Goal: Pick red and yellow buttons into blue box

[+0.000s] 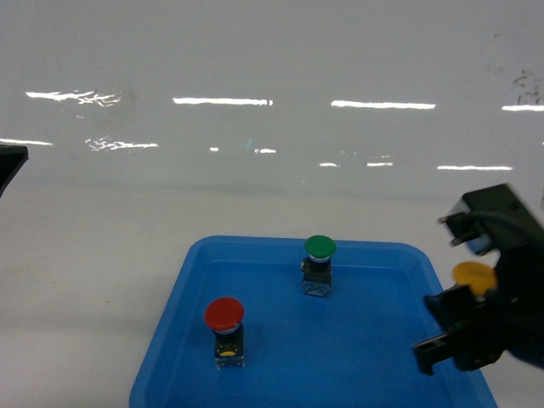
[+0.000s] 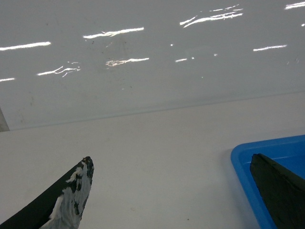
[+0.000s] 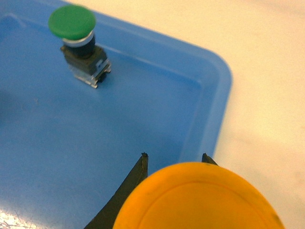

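One yellow button (image 1: 473, 275) seemingly within right gripper (image 1: 469, 316)

A: Tray (image 1: 255, 357) colour?
B: Bright blue, plain, no pattern. Table (image 1: 85, 280) off-white; wall behind pale grey with white light streaks.
A: Button caps?
B: Red button (image 1: 224, 314) red cap, black body with a yellow spot. Green button (image 1: 320, 247) green cap, black-and-silver body. Yellow button (image 3: 200, 198) orange-yellow cap.
A: Grippers?
B: Right gripper (image 1: 463, 336) black. Left gripper (image 2: 171, 191) black, one finger (image 2: 71, 195) smeared white.
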Controlling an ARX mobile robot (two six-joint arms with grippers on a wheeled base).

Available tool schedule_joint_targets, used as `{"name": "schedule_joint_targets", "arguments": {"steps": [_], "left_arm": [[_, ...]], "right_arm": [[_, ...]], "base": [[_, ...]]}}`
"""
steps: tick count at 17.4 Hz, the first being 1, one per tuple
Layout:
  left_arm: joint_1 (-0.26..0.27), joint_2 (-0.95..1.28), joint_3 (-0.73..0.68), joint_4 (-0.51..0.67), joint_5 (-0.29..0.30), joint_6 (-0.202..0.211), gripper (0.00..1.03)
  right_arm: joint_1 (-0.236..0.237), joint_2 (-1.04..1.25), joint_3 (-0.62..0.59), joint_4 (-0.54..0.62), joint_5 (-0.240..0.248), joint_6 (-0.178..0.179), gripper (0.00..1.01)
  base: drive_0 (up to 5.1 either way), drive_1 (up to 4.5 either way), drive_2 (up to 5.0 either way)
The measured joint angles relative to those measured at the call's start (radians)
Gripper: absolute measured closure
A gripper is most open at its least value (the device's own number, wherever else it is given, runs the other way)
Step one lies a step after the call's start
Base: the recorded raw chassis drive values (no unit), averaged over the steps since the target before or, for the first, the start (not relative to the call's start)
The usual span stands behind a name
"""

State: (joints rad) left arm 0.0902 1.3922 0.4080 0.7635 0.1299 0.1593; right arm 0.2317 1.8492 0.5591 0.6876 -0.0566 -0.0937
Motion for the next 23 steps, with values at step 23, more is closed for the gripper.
{"name": "schedule_joint_targets", "arguments": {"steps": [23], "left_arm": [[0.000,0.000,0.000,0.000,0.000,0.000,0.05]], "right_arm": [[-0.068,-0.723,-0.113,-0.312,-0.032,-0.065,0.73]], "base": [[0.0,0.00,0.0]]}}
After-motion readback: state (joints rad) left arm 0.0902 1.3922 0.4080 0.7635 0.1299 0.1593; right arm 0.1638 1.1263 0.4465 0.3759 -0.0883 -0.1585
